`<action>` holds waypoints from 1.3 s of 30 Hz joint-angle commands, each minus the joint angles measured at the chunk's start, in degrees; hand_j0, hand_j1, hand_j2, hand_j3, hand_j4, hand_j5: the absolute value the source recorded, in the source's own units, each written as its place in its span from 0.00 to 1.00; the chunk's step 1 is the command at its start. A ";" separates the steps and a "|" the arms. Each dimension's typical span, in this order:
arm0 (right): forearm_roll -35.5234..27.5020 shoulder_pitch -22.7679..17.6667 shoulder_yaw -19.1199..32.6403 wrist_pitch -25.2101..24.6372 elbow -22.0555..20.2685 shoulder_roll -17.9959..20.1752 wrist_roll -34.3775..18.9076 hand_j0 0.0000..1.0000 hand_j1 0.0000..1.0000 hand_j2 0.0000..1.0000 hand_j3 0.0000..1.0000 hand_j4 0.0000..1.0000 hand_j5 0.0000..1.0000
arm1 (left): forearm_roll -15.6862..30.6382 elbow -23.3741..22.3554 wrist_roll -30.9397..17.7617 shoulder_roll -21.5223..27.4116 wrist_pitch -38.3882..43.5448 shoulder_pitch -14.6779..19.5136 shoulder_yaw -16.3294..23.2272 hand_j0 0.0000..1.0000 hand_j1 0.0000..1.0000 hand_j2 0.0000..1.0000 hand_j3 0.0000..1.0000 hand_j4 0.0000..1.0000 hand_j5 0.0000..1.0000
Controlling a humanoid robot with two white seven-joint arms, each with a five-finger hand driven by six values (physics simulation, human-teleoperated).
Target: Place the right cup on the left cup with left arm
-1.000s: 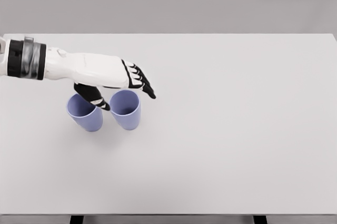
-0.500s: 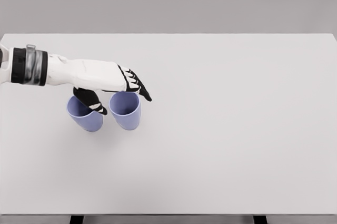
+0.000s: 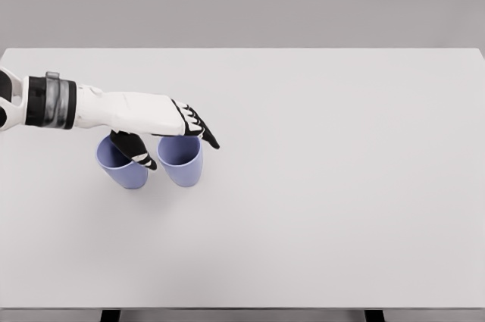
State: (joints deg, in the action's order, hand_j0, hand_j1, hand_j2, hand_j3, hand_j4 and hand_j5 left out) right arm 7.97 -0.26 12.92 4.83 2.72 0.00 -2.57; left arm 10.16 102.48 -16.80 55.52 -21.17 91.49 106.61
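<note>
Because the right lavender plastic cup must be lifted onto its upright left twin just beside it on the white desk, the left hand hovers over its rim, fingers spread, thumb dipping between both cups, nothing gripped.

One head camera (the only view) looks steeply down on the table.

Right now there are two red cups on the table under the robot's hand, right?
Not quite: the two cups are blue-purple, not red, as the head view shows. They do stand on the table under the left hand.
</note>
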 commanded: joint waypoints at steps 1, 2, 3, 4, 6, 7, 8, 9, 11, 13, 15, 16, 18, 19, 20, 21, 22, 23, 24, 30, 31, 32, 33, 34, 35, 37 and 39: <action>0.03 0.00 0.00 0.00 0.00 0.00 0.03 1.00 1.00 1.00 1.00 1.00 1.00 | 0.21 0.00 0.02 -0.15 0.25 0.00 -0.09 0.91 0.91 0.91 0.91 0.91 0.91; 0.03 0.00 0.00 0.00 0.00 0.00 0.03 1.00 1.00 1.00 1.00 1.00 1.00 | 0.21 0.00 0.02 -0.15 0.25 -0.09 -0.09 0.91 0.91 0.91 0.91 0.91 0.91; -0.06 0.00 0.00 0.00 0.00 0.00 0.03 1.00 1.00 1.00 1.00 1.00 1.00 | 0.21 -0.09 0.02 -0.41 0.25 0.00 -0.18 0.91 0.91 0.91 0.91 0.91 0.91; -0.06 0.00 0.00 0.00 0.00 0.00 0.02 1.00 1.00 1.00 1.00 1.00 1.00 | 0.21 0.00 0.02 -0.59 0.69 -0.09 -0.18 0.91 0.91 0.91 0.91 0.91 0.91; 0.03 0.00 0.00 0.00 0.00 0.00 -0.06 1.00 1.00 1.00 1.00 1.00 1.00 | 0.21 0.00 0.02 -0.85 1.39 -0.18 -0.09 0.91 0.91 0.91 0.91 0.91 0.91; 0.03 0.00 0.00 0.00 0.00 0.00 -0.06 1.00 1.00 1.00 1.00 1.00 1.00 | 0.30 0.00 0.02 -1.20 1.48 -0.18 -0.18 0.91 0.91 0.91 0.91 0.91 0.91; -0.06 0.00 0.00 0.00 0.00 0.00 -0.06 1.00 1.00 1.00 1.00 1.00 1.00 | 0.30 0.00 0.02 -1.38 1.57 -0.09 -0.18 0.91 0.91 0.91 0.91 0.91 0.91; 0.03 0.00 0.00 0.00 0.00 0.00 0.03 1.00 1.00 1.00 1.00 1.00 1.00 | 0.30 0.00 0.02 -1.38 1.92 -0.18 -0.18 0.91 0.91 0.91 0.91 0.91 0.91; 0.03 0.00 0.00 0.00 0.00 0.00 0.03 1.00 1.00 1.00 1.00 1.00 1.00 | 0.30 -0.09 0.02 -1.55 1.92 -0.18 -0.09 0.91 0.91 0.91 0.91 0.91 0.91; -0.06 0.00 0.00 0.00 0.00 0.00 0.03 1.00 1.00 1.00 1.00 1.00 1.00 | 0.30 -0.09 0.02 -1.73 1.92 -0.26 -0.09 0.91 0.91 0.91 0.91 0.91 0.91; -0.06 0.00 0.00 0.00 0.00 0.00 0.03 1.00 1.00 1.00 1.00 1.00 1.00 | 0.30 0.00 0.02 -1.73 1.92 -0.53 -0.18 0.91 0.91 0.91 0.91 0.91 0.91; -0.06 0.00 0.00 0.00 0.00 0.00 -0.06 1.00 1.00 1.00 1.00 1.00 1.00 | 0.21 -0.09 0.02 -1.73 2.01 -0.62 -0.09 0.91 0.91 0.91 0.91 0.91 0.91; 0.03 0.00 0.00 0.00 0.00 0.00 -0.06 1.00 1.00 1.00 1.00 1.00 1.00 | 0.13 0.00 0.02 -1.73 2.01 -1.23 -0.35 0.91 0.91 0.91 0.91 0.91 0.91; 0.03 0.00 0.00 0.00 0.00 0.00 0.02 1.00 1.00 1.00 1.00 1.00 1.00 | 0.04 -0.09 0.02 -1.73 2.36 -1.58 -0.62 0.91 0.91 0.91 0.91 0.91 0.91; 0.03 0.00 0.00 0.00 0.00 0.00 -0.06 1.00 1.00 1.00 1.00 1.00 1.00 | 0.04 -0.09 0.02 -1.73 2.62 -1.67 -0.62 0.91 0.91 0.91 0.91 0.91 0.91; 0.03 0.00 0.00 0.00 0.00 0.00 -0.06 1.00 1.00 1.00 1.00 1.00 1.00 | 0.04 -0.09 0.02 -1.73 2.62 -1.76 -0.62 0.91 0.91 0.91 0.91 0.91 0.91; 0.03 0.00 0.00 0.00 0.00 0.00 0.03 1.00 1.00 1.00 1.00 1.00 1.00 | 0.04 -0.09 0.02 -1.73 2.71 -1.76 -0.62 0.91 0.91 0.91 0.91 0.91 0.91; 0.03 0.00 0.00 0.00 0.00 0.00 -0.06 1.00 1.00 1.00 1.00 1.00 1.00 | 0.04 -0.09 0.02 -1.82 2.71 -1.76 -0.62 0.91 0.91 0.91 0.91 0.91 0.91; 0.03 0.00 0.00 0.00 0.00 0.00 -0.06 1.00 1.00 1.00 1.00 1.00 1.00 | 0.04 -0.09 0.02 -1.82 2.71 -1.76 -0.70 0.91 0.91 0.91 0.91 0.91 0.91; -0.06 0.00 0.00 0.00 0.00 0.00 0.03 1.00 1.00 1.00 1.00 1.00 1.00 | -0.14 -0.09 0.11 -2.70 4.29 -2.81 -0.79 0.92 0.92 0.92 0.92 0.92 0.92; -0.06 0.00 0.00 0.00 0.00 0.00 -0.06 1.00 1.00 1.00 1.00 1.00 1.00 | -0.14 -0.09 0.10 -2.70 4.29 -2.81 -0.79 0.92 0.92 0.92 0.92 0.92 0.92; -0.06 0.00 0.00 0.00 0.00 0.00 -0.06 1.00 1.00 1.00 1.00 1.00 1.00 | -0.14 -0.09 0.11 -2.78 4.29 -2.81 -0.79 0.92 0.92 0.92 0.92 0.92 0.92; -0.06 0.00 0.00 0.00 0.00 0.00 -0.06 1.00 1.00 1.00 1.00 1.00 1.00 | -0.14 -0.09 0.11 -2.78 4.29 -2.81 -0.79 0.92 0.92 0.92 0.92 0.92 0.92; 0.03 0.00 0.00 0.00 0.00 0.00 -0.06 1.00 1.00 1.00 1.00 1.00 1.00 | -0.14 -0.09 0.11 -2.78 4.29 -2.81 -0.79 0.92 0.92 0.92 0.92 0.92 0.92; -0.06 0.00 0.00 0.00 0.00 0.00 -0.06 1.00 1.00 1.00 1.00 1.00 1.00 | -0.14 -0.17 0.11 -2.78 4.29 -2.81 -0.79 0.92 0.92 0.92 0.92 0.92 0.92; 0.03 0.00 0.00 0.00 0.00 0.00 0.03 1.00 1.00 1.00 1.00 1.00 1.00 | -0.14 -0.17 0.11 -2.78 4.38 -2.81 -0.79 0.92 0.92 0.92 0.92 0.92 0.92; -0.06 0.00 0.00 0.00 0.00 0.00 0.02 1.00 1.00 1.00 1.00 1.00 1.00 | -0.22 -0.17 0.11 -2.87 4.38 -2.90 -0.79 0.92 0.92 0.92 0.92 0.92 0.92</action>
State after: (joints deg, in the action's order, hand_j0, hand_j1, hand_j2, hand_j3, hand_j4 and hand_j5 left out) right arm 7.94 -0.26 12.92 4.83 2.72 0.00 -2.60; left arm 9.80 102.30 -16.72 52.75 -16.87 88.59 105.91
